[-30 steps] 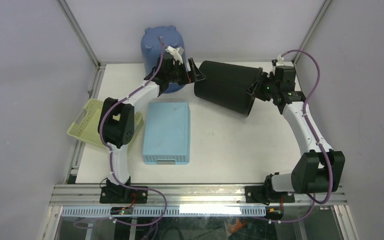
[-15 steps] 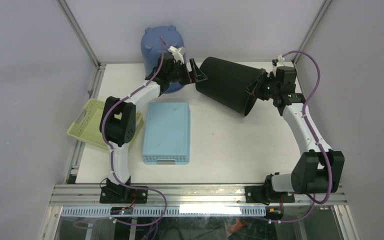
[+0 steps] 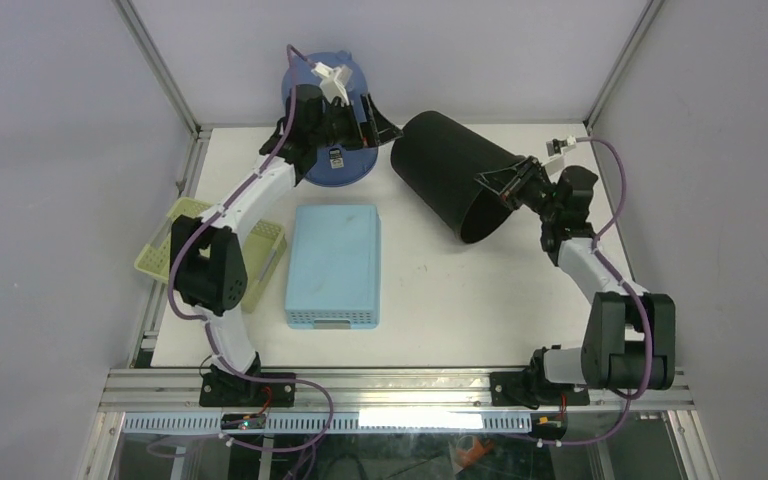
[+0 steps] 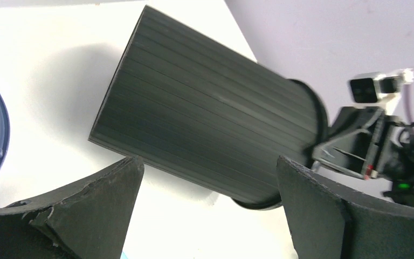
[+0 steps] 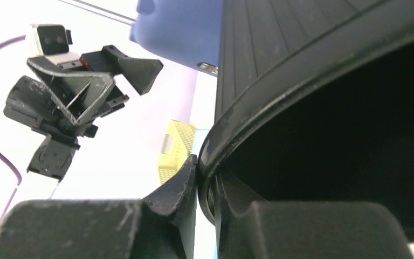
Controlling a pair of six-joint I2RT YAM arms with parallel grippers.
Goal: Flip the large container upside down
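1. The table (image 3: pixel 460 300) filled the middle of the top view, with everything laid out toward its back half.
2. The black bin (image 3: pixel 445 170), the large container to be flipped, sat upper centre. It was tipped well over on its side, closed base to the upper left and open mouth to the lower right. By my reckoning it was about halfway through the turn, neither upright nor inverted.
3. The light-blue crate (image 3: pixel 333 262) lay bottom-up at centre left, clear of the bin, so it looked unlikely to get in the way.
4. The blue bucket (image 3: pixel 355 168) stood inverted at the upper left, just beside the bin's base. That tight spot might get bumped as the base swings.
5. The yellow tray (image 3: pixel 160 250) lay at the left edge, partly hanging off the table.
6. The right gripper (image 3: pixel 488 185) was clamped on the bin's rim, one finger inside the mouth and one outside. That grip seemed to be what held the bin tilted.
7. The left gripper (image 3: pixel 378 118) hung above the bucket with its jaws wide apart and nothing in them. It faced the bin's base, probably ready to steady or push it.
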